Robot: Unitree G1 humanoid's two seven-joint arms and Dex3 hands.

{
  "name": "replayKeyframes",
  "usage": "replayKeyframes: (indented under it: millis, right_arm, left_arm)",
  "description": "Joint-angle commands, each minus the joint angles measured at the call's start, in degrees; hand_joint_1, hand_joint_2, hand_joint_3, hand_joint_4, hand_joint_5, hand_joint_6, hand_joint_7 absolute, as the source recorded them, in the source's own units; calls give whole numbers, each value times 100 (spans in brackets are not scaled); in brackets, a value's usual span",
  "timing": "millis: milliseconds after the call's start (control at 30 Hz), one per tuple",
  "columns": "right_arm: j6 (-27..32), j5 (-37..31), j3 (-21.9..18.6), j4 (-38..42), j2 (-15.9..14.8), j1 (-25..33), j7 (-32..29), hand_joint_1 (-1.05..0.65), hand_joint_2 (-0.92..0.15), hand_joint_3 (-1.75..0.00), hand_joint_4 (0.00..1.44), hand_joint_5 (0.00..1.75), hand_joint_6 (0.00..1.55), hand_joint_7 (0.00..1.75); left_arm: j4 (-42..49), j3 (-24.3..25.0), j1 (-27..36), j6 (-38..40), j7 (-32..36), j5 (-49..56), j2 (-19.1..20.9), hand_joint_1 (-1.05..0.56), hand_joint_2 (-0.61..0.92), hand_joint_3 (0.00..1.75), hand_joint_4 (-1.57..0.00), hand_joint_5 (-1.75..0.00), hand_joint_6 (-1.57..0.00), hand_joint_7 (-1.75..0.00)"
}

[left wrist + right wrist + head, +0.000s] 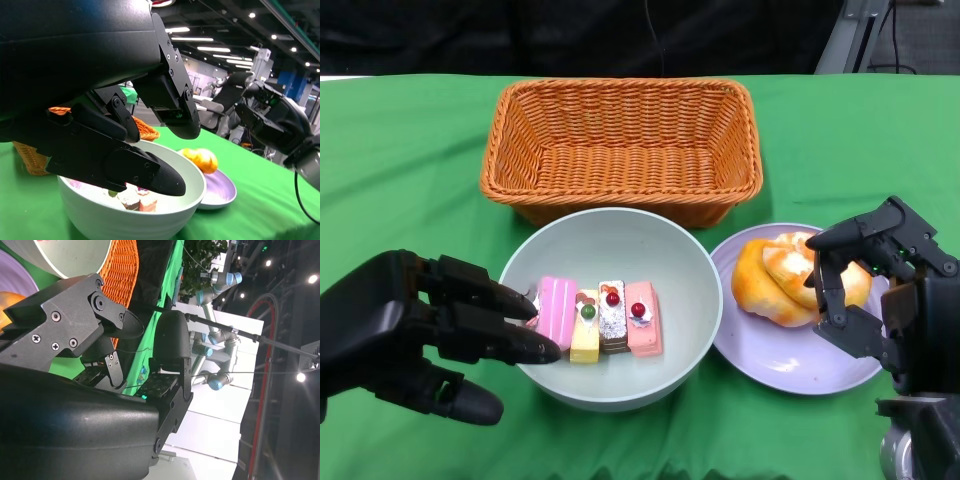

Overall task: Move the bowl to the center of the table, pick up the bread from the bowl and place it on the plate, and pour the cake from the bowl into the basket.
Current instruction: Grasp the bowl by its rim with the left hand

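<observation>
Our head and left wrist views show cakes (598,318) inside the bowl (690,262); left hand (415,333) spread, fingertips over its rim; right hand (880,290) nearly closed, empty, above the bread (775,275)

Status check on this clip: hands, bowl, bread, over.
Left robot hand open, fingers at the bowl rim. Right robot hand nearly closed above the bread, which sits on the plate. Cake pieces in bowl; basket empty, path unobstructed.

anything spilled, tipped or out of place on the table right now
Nothing stands out. The bowl sits upright with the cake pieces in a tidy row inside, the bread lies on the plate, and the basket stands level behind them. No crumbs or spills show on the green cloth.
</observation>
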Motion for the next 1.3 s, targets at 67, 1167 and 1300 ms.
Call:
replayKeyframes:
  millis: [67, 1167, 1300]
  right_arm:
    - [40, 114, -51, -11, -34, 26, 64, 2, -61, -98, 70, 162, 66, 130]
    - [71, -26, 33, -221, 58, 292, -27, 6, -60, -98, 71, 158, 69, 128]
    - [117, 21, 70, -279, 63, 341, 10, 5, -60, -98, 70, 159, 69, 129]
  left_arm:
    - [-53, 110, -47, -234, 316, 409, 154, -64, 92, 9, -96, -20, -100, -4]
    - [-937, -480, 8, 1231, 2465, 3145, 639, -60, 92, 13, -100, -19, -98, 0]
    - [-992, -709, -6, 1445, 2722, 3270, 719, -60, 92, 14, -100, -18, -96, 0]
